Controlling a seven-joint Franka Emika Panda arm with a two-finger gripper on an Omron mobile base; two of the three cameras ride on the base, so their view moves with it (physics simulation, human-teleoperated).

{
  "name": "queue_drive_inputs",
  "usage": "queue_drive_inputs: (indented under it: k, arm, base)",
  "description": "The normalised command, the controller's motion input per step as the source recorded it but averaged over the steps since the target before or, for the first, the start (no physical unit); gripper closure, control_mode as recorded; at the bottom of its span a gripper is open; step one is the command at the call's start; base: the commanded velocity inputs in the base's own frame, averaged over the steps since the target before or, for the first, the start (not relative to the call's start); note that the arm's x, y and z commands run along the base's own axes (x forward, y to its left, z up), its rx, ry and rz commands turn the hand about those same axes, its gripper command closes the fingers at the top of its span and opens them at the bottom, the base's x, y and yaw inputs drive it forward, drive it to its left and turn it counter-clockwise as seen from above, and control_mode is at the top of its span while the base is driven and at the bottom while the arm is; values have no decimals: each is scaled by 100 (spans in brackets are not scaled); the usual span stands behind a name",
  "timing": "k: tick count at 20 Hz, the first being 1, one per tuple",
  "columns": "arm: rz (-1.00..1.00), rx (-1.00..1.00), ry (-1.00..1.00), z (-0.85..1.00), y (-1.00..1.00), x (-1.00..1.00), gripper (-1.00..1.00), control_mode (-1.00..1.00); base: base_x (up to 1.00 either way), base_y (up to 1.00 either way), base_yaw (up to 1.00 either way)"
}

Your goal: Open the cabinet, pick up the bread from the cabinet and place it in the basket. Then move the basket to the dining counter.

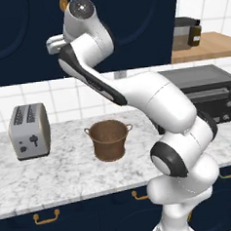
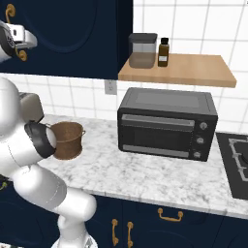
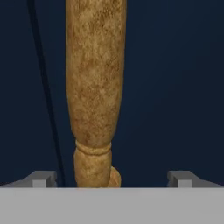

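Gripper (image 3: 112, 179) open astride one brass handle (image 3: 95, 87), one cabinet (image 3: 175, 87)

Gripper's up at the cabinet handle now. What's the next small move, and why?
Probably close the gripper on the brass handle. In the hand view the handle stands between the open fingertips, very close, and the cabinet door looks shut, so a grip should come before any pull.

The arm hides part of the basket (image 2: 68, 139); the toaster (image 2: 30, 107) too.
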Motion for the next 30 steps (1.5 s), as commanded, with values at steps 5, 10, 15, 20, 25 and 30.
queue_drive_inputs:
  k: [5,10,15,20,25,30]
  arm:
    - [2,0,-2,-4,1,48,-100,-100]
    - [9,-10,-23,-16,-14,22,100,-100]
    - [13,-14,-39,-8,-63,0,100,-100]
    - [13,-4,-34,-2,-98,-15,100,-100]
    - [9,0,-26,-2,-100,-89,100,-100]
    - [0,7,-3,0,-94,-100,100,-100]
  base:
    - [0,0,0]
    - [0,0,0]
    - [0,0,0]
    - [0,0,0]
    - [0,0,0]
    - [0,0,0]
